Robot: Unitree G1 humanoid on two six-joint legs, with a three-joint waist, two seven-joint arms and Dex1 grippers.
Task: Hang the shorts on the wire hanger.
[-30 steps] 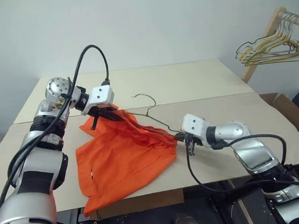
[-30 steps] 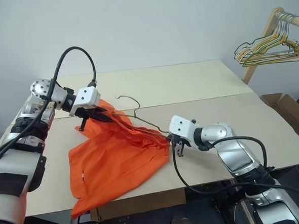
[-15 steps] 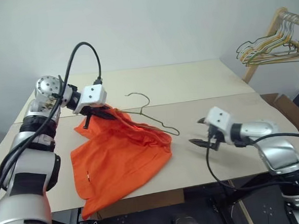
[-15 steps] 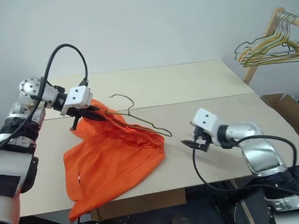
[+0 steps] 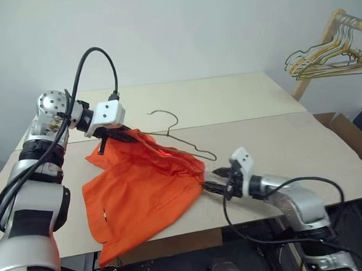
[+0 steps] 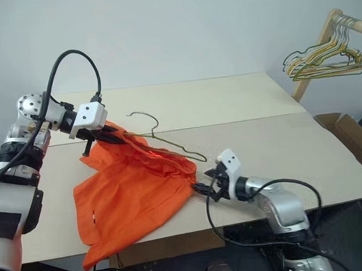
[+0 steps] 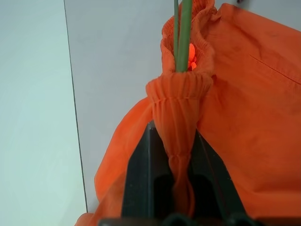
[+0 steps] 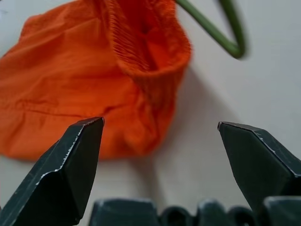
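Since half second ago, our right gripper [image 5: 209, 181] drops back beside shorts [image 5: 144, 190], jaws wide; left gripper [image 7: 172, 155] pinches waistband, hanger [image 5: 191, 148] threaded through.

The bright orange shorts [image 5: 144, 190] lie crumpled on the table, one leg drooping over the near edge, gathered waistband lifted at its far-left end. The thin olive-green wire hanger [image 5: 188, 146] runs inside the waistband, hook and one shoulder exposed.
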